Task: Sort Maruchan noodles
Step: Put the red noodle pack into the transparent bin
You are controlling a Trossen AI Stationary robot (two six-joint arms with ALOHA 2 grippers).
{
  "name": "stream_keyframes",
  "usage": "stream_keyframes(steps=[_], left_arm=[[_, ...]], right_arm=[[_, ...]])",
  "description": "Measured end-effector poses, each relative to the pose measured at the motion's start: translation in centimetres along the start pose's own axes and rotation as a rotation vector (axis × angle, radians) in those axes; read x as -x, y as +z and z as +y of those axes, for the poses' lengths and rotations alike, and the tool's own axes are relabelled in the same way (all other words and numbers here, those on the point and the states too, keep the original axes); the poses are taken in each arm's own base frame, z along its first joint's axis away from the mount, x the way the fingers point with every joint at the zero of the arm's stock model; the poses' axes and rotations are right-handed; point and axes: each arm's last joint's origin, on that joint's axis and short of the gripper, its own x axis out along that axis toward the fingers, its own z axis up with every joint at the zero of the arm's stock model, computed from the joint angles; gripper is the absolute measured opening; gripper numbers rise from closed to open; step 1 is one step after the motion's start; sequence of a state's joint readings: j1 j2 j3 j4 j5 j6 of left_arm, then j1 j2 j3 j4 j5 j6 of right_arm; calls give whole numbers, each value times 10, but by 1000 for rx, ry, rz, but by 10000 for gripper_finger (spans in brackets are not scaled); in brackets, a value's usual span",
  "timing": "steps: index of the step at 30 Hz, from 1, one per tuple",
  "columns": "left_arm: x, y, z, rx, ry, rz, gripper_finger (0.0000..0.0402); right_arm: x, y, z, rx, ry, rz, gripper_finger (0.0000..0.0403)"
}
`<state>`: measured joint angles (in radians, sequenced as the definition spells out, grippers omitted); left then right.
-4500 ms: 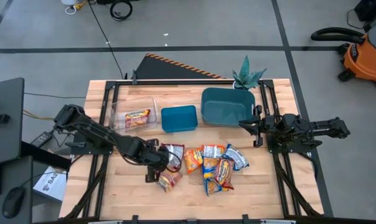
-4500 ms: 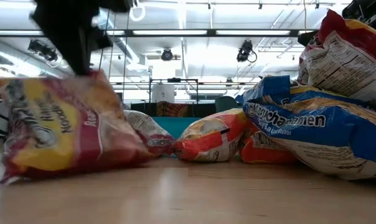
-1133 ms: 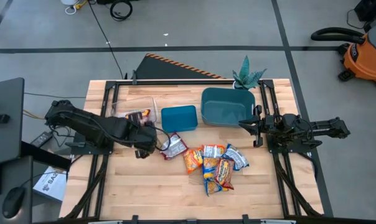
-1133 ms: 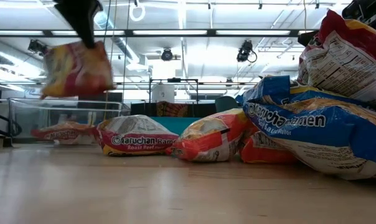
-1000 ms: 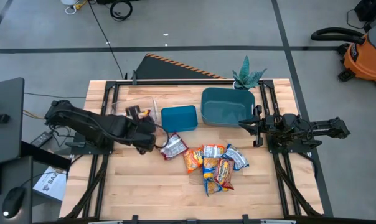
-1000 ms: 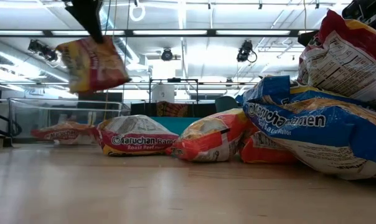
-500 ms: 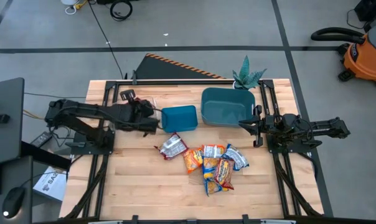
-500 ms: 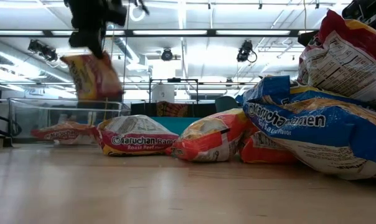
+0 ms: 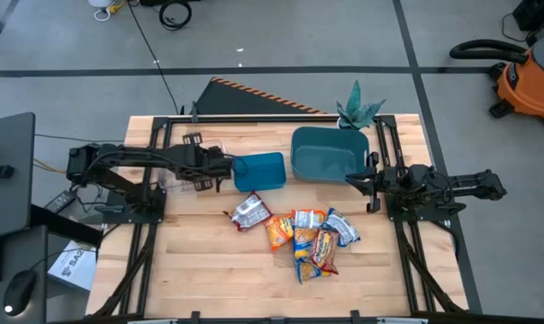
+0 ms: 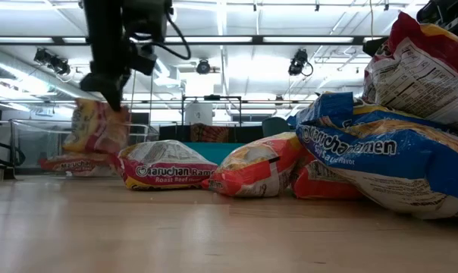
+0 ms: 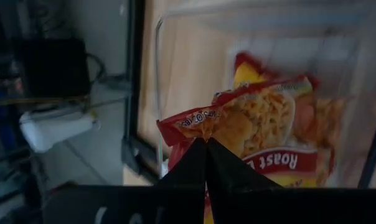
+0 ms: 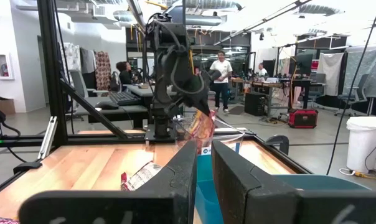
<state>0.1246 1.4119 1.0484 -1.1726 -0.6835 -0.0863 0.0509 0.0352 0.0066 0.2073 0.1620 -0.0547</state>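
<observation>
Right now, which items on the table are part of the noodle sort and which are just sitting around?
Part of the job:
- noodle packet pinched in the left gripper, over the clear box
- packet already in the box
- loose pile of packets mid-table
- small teal bin and big teal bin

Just sitting around:
- plant at the table's back edge
- right gripper, parked beside the big bin

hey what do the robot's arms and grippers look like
Both arms are dark, nearly black, jointed links with black cables looping alongside. The left gripper has two flat black fingers tapering to thin tips. The right gripper has broader, blocky dark fingers. Pale markings show on the gripper bodies.
</observation>
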Motion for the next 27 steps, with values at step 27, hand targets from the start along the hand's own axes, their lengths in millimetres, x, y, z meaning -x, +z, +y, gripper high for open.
stream_keyframes(steps=[27], left_arm=[[-9, 18, 14, 70, 68, -116, 157]], right_arm=[[0, 0, 0, 0, 0, 0, 55]])
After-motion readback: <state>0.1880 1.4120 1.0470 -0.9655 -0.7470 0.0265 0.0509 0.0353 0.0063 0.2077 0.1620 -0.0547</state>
